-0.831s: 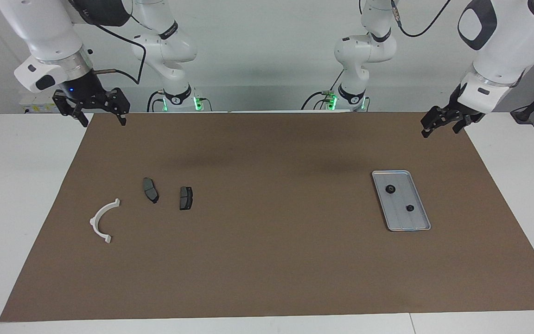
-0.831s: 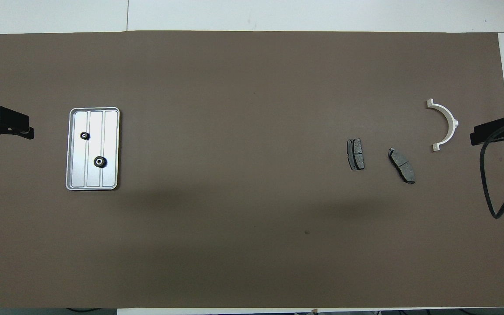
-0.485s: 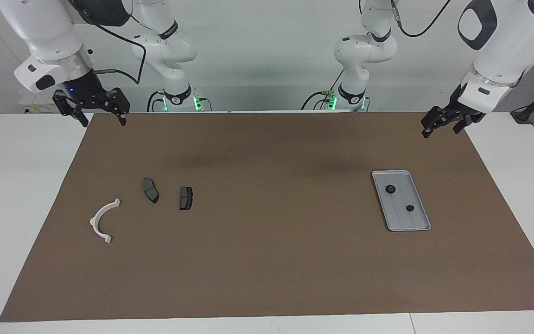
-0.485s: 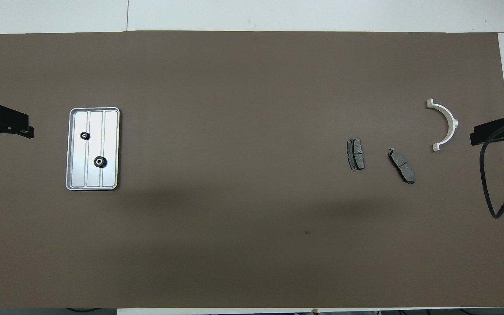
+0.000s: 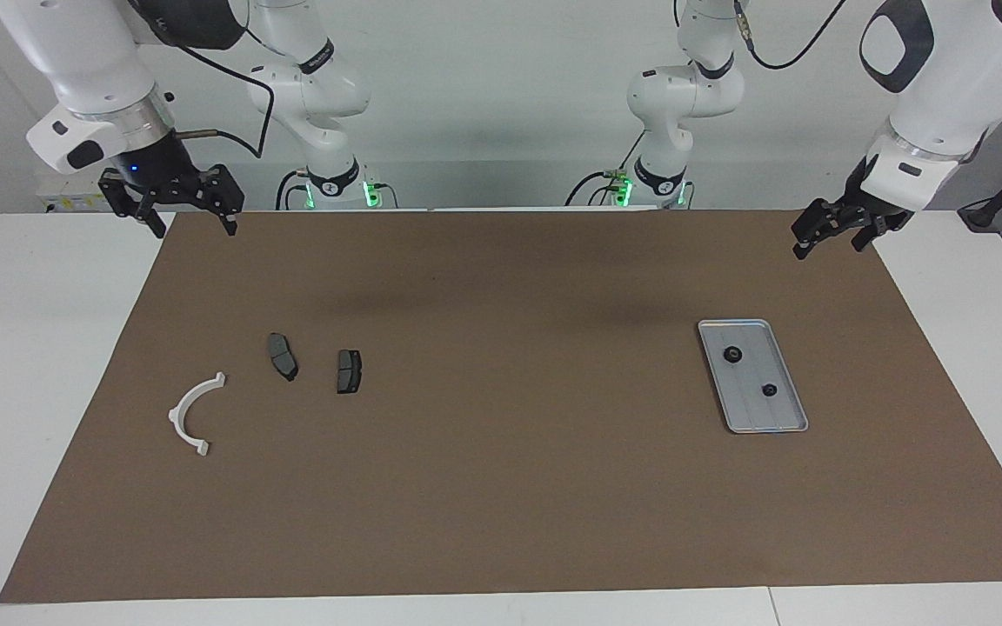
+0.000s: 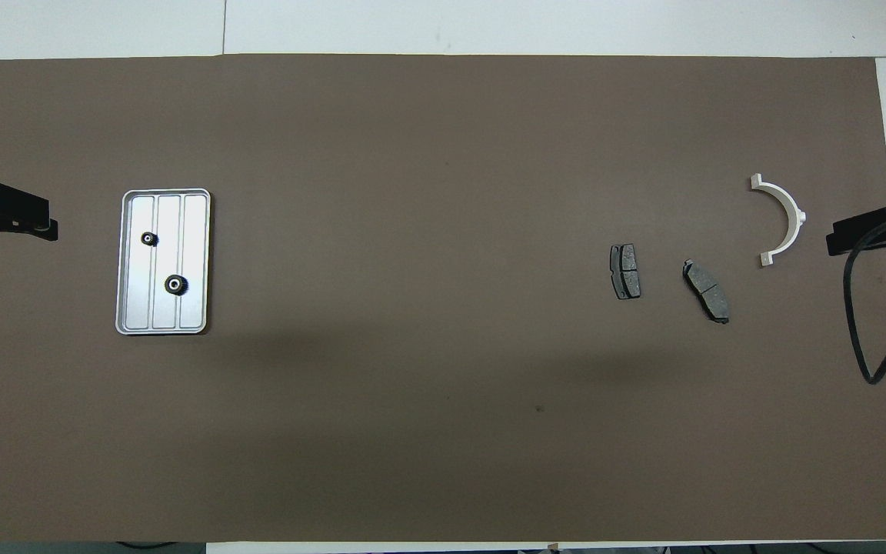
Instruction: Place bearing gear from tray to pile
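Your table carries a brown rectangular mat (image 5: 501, 487), and every item lies on it.

- Flat silver-grey metal rectangular tray (image 5: 781, 414) (image 6: 126, 308): near the mat's edge at the left arm's end. In it you have two small black toothed bearing gears, the larger (image 5: 732, 354) (image 6: 174, 285) nearer the robots, the smaller (image 5: 769, 390) (image 6: 149, 239) farther, well apart.
- Pile, near the mat's edge at the right arm's end: two dark grey brake pads (image 5: 283, 356) (image 6: 706, 291) and (image 5: 349, 371) (image 6: 625, 271), and a white half-ring plastic bracket (image 5: 190, 413) (image 6: 783, 220), none touching.
- Left gripper (image 5: 829, 235) (image 6: 4, 219): released, empty, raised over the middle of the mat's short edge at the left arm's end.
- Right gripper (image 5: 191, 223) (image 6: 870, 231): released, empty, over the middle of the mat's short edge at the right arm's end.
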`<state>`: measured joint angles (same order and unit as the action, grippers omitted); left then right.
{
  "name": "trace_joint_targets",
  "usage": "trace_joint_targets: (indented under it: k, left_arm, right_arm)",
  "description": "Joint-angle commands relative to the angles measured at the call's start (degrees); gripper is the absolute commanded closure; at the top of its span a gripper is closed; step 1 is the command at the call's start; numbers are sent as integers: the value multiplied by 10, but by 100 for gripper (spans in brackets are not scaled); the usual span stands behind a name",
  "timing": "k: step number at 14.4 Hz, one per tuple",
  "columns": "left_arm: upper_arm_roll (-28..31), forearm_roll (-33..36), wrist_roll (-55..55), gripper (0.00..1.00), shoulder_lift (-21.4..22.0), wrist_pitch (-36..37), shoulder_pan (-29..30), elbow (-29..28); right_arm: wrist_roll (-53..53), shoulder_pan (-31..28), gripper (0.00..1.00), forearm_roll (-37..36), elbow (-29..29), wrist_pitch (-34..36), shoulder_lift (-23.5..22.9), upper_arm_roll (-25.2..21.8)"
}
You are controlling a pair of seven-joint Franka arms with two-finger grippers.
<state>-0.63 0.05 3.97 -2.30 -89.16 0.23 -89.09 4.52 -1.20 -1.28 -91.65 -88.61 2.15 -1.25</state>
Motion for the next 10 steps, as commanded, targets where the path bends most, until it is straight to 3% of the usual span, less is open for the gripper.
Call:
trace_joint_targets:
  k: [1, 4, 10]
  left_arm:
    - [11, 0, 1, 0, 11, -2, -11, -12]
    - [12, 0, 25, 0, 22, -58, -11, -44]
    - [11, 3, 52, 0, 31, -237, -9, -230]
  right_arm:
    - [0, -13, 0, 2, -4, 10, 2, 5]
    - [-4, -14, 0, 2, -5, 8, 2, 5]
    - [-14, -11, 0, 2, -5, 8, 2, 5]
